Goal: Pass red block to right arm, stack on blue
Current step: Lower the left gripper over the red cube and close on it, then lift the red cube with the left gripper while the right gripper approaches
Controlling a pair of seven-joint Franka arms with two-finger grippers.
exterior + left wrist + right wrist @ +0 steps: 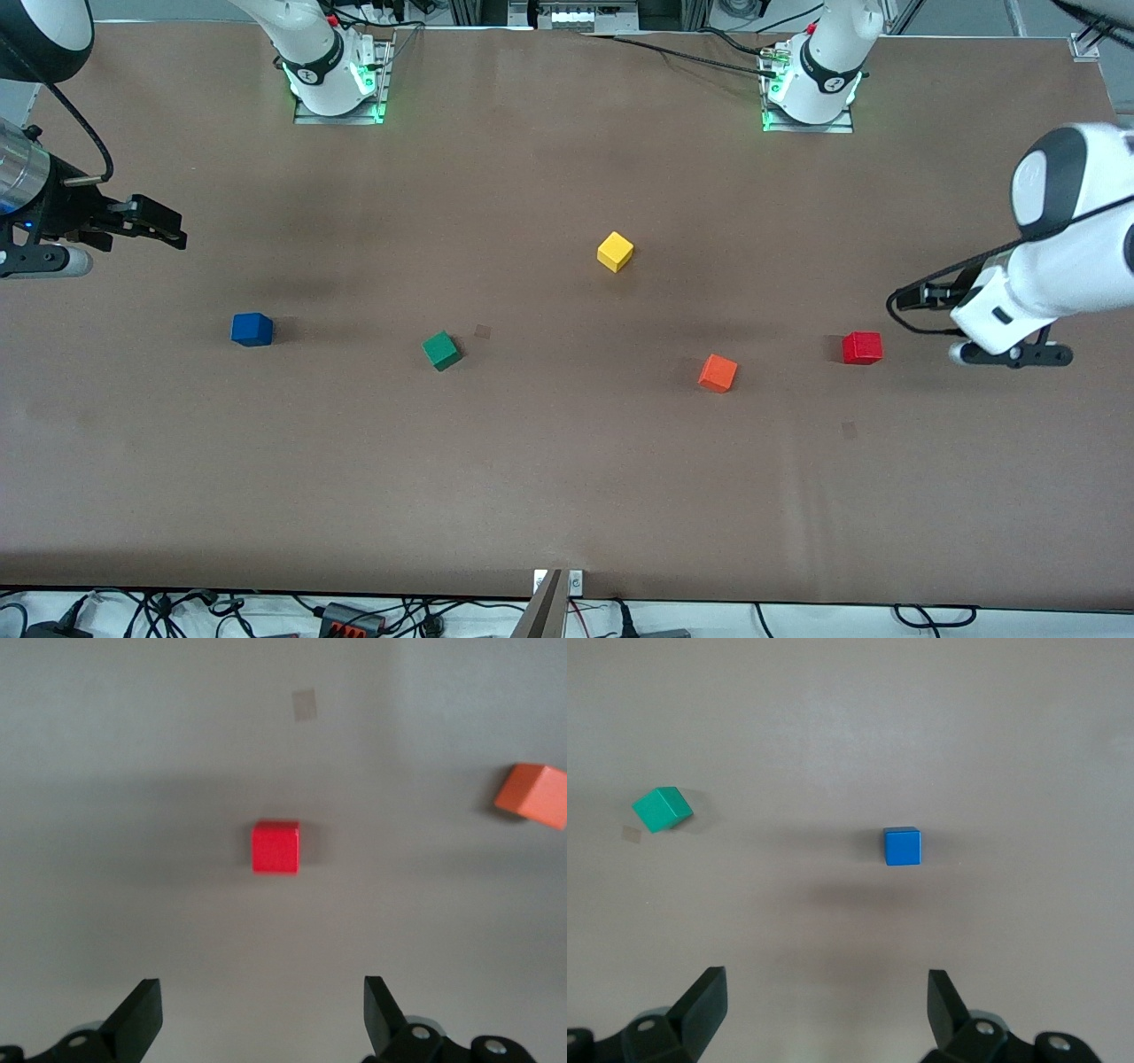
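The red block (862, 347) (275, 847) rests on the brown table toward the left arm's end. My left gripper (921, 295) (261, 992) hangs open over the table beside it, apart from it, with nothing between its fingers. The blue cube (252, 329) (903, 846) sits toward the right arm's end. My right gripper (164, 229) (827, 983) is open and empty, up over the table's end near the blue cube and not touching it.
An orange cube (718, 372) (532, 795) lies beside the red block, slightly nearer the front camera. A green cube (440, 350) (662, 809) sits mid-table, a yellow cube (615, 252) farther from the camera. The brown table (567, 496) spreads wide around them.
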